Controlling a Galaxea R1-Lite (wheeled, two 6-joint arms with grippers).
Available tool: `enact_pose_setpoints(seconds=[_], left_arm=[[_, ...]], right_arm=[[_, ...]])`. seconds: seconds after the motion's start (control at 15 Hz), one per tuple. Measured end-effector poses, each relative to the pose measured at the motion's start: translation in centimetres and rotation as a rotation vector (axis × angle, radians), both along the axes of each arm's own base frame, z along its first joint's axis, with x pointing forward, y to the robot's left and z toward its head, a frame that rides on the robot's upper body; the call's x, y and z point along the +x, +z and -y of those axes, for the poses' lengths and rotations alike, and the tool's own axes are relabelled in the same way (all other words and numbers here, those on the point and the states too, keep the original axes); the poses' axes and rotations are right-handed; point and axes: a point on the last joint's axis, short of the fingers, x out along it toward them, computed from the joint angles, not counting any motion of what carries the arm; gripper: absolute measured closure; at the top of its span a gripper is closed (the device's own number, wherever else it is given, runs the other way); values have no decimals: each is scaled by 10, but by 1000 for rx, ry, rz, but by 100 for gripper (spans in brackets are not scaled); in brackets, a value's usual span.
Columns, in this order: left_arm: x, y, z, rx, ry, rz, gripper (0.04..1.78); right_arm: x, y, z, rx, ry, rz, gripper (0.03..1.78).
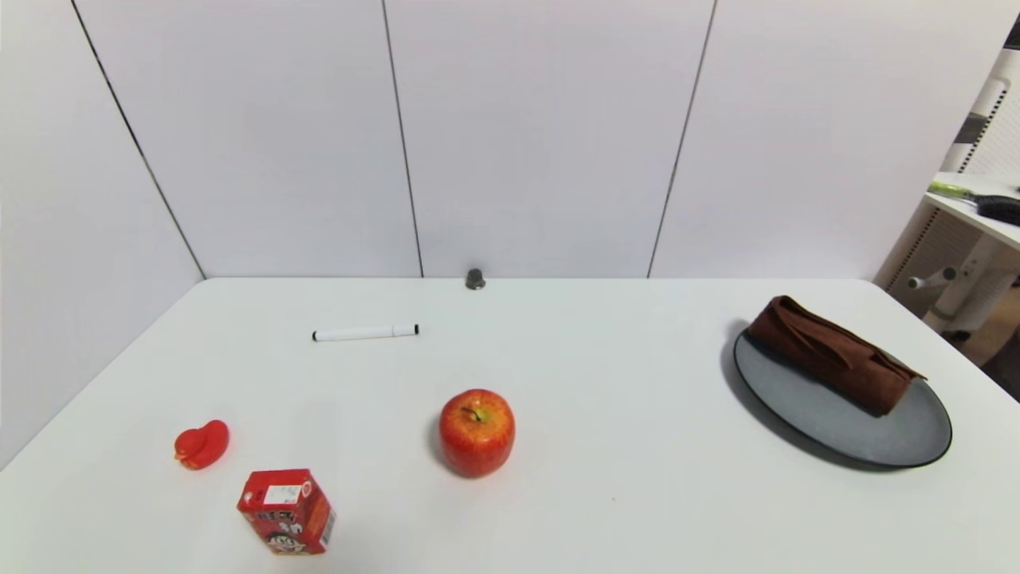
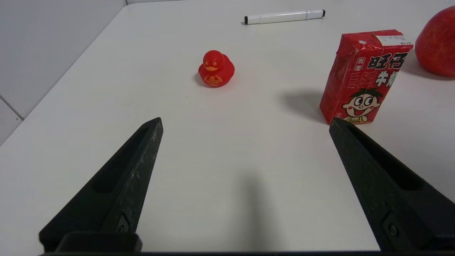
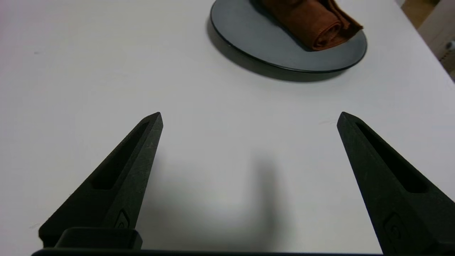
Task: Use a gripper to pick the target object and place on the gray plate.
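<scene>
The rolled dark brown towel [image 1: 833, 355] lies on the gray plate [image 1: 868, 430] at the table's right side, along the plate's far half. Both also show in the right wrist view, the towel [image 3: 312, 19] on the plate [image 3: 256, 35]. My right gripper [image 3: 249, 117] is open and empty, low over the bare table, well short of the plate. My left gripper [image 2: 245, 122] is open and empty over the table's near left part, with the red drink carton [image 2: 362, 76] just beyond one fingertip. Neither gripper shows in the head view.
A red apple [image 1: 476, 432] stands at the table's middle, a red drink carton [image 1: 287, 511] and a red rubber duck [image 1: 202, 444] at the near left, a white marker [image 1: 365, 332] farther back. A small gray knob [image 1: 475, 279] sits at the wall. The table's right edge runs close behind the plate.
</scene>
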Motion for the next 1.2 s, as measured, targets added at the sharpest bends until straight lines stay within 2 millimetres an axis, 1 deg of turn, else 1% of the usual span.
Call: enact_pose_setpoints(seconds=[0.2,0.47,0.6,1.2], left_arm=[[0,0,0,0,0,0,13],[0,0,0,0,0,0,13],[0,0,0,0,0,0,13],[0,0,0,0,0,0,13]], right_arm=[[-8,-7,1,37,-36,55,12],[-9,-9,1,101,-50,104,12],[-10,-10,1,126,-54,108,12],[-10,-11,1,133,-56,107,12]])
